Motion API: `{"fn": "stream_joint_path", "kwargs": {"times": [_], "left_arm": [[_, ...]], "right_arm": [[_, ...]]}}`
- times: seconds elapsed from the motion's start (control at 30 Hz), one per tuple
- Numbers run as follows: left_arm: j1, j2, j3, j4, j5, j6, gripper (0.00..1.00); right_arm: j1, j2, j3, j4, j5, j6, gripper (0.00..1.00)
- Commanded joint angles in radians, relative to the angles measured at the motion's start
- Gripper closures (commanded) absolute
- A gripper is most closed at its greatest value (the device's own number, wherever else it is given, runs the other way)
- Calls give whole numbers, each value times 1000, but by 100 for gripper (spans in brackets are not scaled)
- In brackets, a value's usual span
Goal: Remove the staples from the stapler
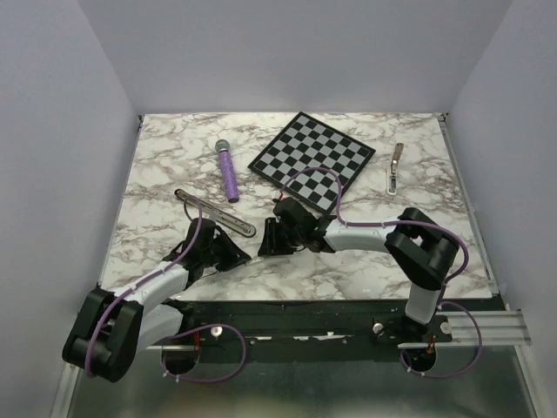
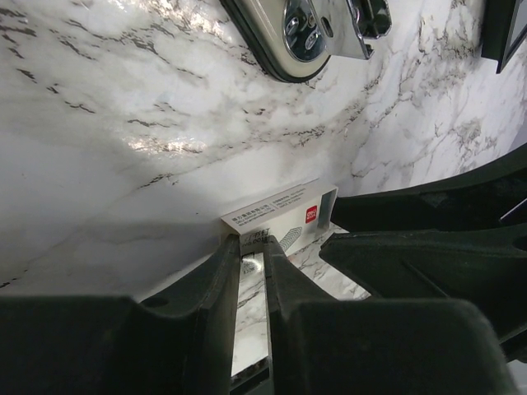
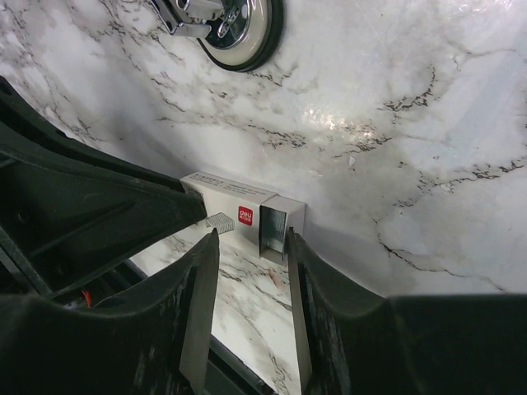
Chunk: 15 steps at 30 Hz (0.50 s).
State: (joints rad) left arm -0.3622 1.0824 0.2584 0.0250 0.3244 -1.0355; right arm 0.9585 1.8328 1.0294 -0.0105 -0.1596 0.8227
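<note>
Got left jaws nearly shut at the staple box (image 2: 280,216), right jaws half-spread at its open end, grip unclear. Find stapler (image 1: 213,212) just beyond both tips, slanting away leftward, nearer left jaws.

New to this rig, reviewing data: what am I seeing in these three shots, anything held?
Two robot arms bolted at the near edge of a marble table, each ending in a two-finger gripper. The wide picture comes from a fixed camera above and behind them; the other two from a camera on each wrist, looking past its own fingers. On it lie the stapler, a purple cylinder, a checkerboard and a pale metal bar. The left gripper and right gripper meet at a small white staple box, staples showing in its open end. Whether either actually clamps it, I cannot tell.
</note>
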Motion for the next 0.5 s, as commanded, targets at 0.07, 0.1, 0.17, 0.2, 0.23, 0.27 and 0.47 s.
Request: {"fn": "stream_joint_path", "kwargs": {"times": [0.07, 0.1, 0.17, 0.2, 0.23, 0.27, 0.47], "left_arm": [[-27, -24, 10, -22, -5, -3, 68], [-27, -29, 25, -64, -11, 18, 65], [-27, -33, 41, -102, -34, 35, 63], [-27, -35, 50, -126, -39, 44, 61], [-27, -36, 53, -134, -45, 54, 60], [-27, -36, 54, -140, -48, 57, 60], [-27, -33, 65, -158, -51, 66, 56]], "right_arm": [[32, -32, 8, 26, 49, 23, 53], [31, -36, 8, 14, 63, 7, 53], [29, -50, 3, -29, 89, -5, 53], [29, -52, 8, -40, 97, -20, 53], [31, -55, 11, -64, 110, -25, 52], [31, -56, 11, -74, 117, -31, 53], [28, -41, 21, -98, 120, -56, 52]]}}
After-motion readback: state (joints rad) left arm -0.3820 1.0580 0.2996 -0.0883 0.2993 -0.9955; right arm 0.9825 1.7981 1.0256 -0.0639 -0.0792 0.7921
